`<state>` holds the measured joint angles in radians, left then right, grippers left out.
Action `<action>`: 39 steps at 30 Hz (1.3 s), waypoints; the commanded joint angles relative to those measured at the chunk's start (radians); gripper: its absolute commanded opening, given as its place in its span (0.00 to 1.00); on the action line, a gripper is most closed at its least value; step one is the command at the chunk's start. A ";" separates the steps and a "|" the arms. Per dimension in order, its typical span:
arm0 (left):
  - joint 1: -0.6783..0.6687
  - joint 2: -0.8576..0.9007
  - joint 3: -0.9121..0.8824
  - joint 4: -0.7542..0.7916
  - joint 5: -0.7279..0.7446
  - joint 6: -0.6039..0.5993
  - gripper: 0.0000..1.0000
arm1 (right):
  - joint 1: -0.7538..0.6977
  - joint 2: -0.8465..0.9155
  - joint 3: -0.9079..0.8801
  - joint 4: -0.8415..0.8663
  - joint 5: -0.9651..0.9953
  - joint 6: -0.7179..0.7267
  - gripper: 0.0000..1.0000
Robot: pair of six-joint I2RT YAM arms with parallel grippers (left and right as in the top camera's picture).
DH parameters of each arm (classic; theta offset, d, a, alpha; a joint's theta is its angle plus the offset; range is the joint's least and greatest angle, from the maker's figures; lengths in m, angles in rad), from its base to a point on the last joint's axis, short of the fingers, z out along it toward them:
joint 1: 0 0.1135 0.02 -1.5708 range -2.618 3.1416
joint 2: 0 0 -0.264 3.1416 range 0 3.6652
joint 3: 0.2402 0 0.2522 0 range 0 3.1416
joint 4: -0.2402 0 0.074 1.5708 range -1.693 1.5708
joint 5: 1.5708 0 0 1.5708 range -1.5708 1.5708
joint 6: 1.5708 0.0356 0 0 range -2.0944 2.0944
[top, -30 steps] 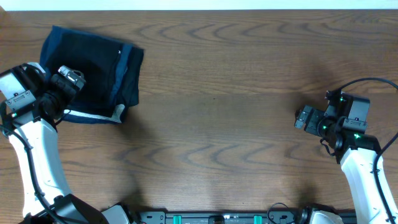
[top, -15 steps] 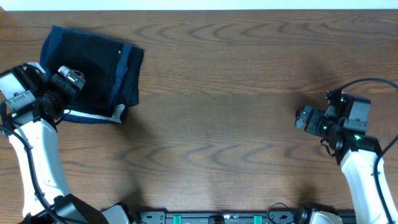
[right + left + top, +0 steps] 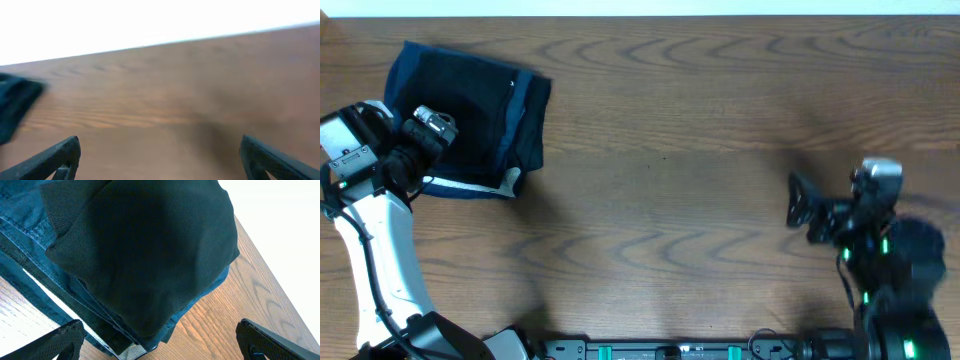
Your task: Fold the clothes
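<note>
Wooden counter (image 3: 660, 150): left claw (image 3: 160, 326) wide above black shirt (image 3: 150, 245) stacked on denim (image 3: 20, 245); right claw (image 3: 160, 142) wide, well apart, over wood.

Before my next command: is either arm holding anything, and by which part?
Nothing is held. Left fingers stand open above the black shirt; right fingers stand open over the table.
</note>
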<state>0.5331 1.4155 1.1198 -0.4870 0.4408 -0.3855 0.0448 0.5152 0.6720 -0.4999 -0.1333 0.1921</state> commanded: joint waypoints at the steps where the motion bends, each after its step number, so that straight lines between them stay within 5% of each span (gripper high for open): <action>1: -0.001 -0.011 0.003 0.000 -0.005 0.002 0.98 | 0.089 -0.157 -0.007 -0.021 0.021 -0.014 0.99; 13: -0.001 -0.011 0.003 0.000 -0.005 0.002 0.98 | 0.142 -0.433 -0.159 0.056 0.025 -0.013 0.99; 29: -0.002 -0.011 0.003 0.000 -0.005 0.002 0.98 | 0.123 -0.510 -0.667 0.672 0.040 -0.005 0.99; 39: -0.001 -0.011 0.003 0.000 -0.005 0.002 0.98 | 0.035 -0.510 -0.667 0.493 0.118 -0.006 0.99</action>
<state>0.5331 1.4155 1.1198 -0.4866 0.4404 -0.3859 0.1036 0.0120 0.0067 0.0311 -0.0711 0.1902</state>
